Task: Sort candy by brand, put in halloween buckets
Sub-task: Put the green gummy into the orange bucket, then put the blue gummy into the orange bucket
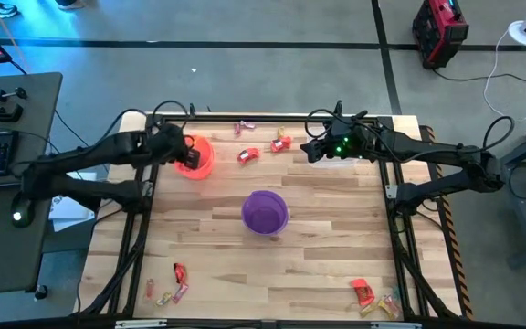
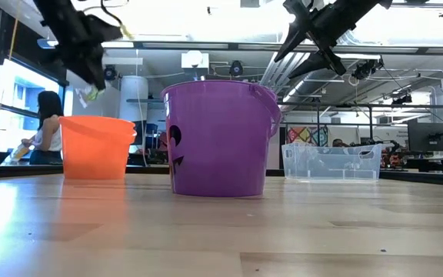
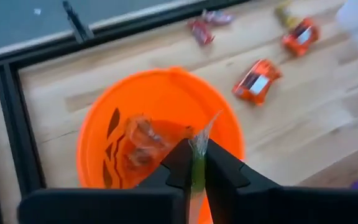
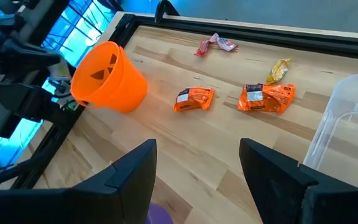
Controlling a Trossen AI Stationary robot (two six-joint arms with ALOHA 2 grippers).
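Two halloween buckets stand upright on the wooden table [image 1: 318,265]: the orange bucket [image 1: 196,157] near the far left corner, mouth up, and the purple bucket [image 1: 265,212] near the table's middle, well apart from it. In the low view the purple bucket's printed face is turned to the left, only its edge showing.

Left gripper [image 3: 196,163] hangs directly over the orange bucket's mouth. Its fingers are pressed together on a yellow-green wrapped candy [image 3: 197,168], pinched at mid-length; the wrapper's long axis runs along the fingers, with a clear twisted end sticking out past the tips toward the bucket. Crinkled clear wrapper material [image 3: 143,138] shows inside the orange bucket; what it contains cannot be told.

Right gripper [image 4: 197,163] waits above the table near the far right side, fingers partly open and holding nothing. A clear plastic tub [image 4: 347,118] sits just beside it.

Loose candy on the table:
- Two orange packets [image 4: 194,98] and [image 4: 266,98] lie flat between the orange bucket and the tub, long axes roughly across the table.
- A red-pink piece [image 4: 215,44] and a yellow piece [image 4: 279,69] lie near the far edge.
- More pieces lie at the near left [image 1: 176,281] and near right [image 1: 365,294] corners.

A person [image 2: 46,127] sits in the room beyond the table.
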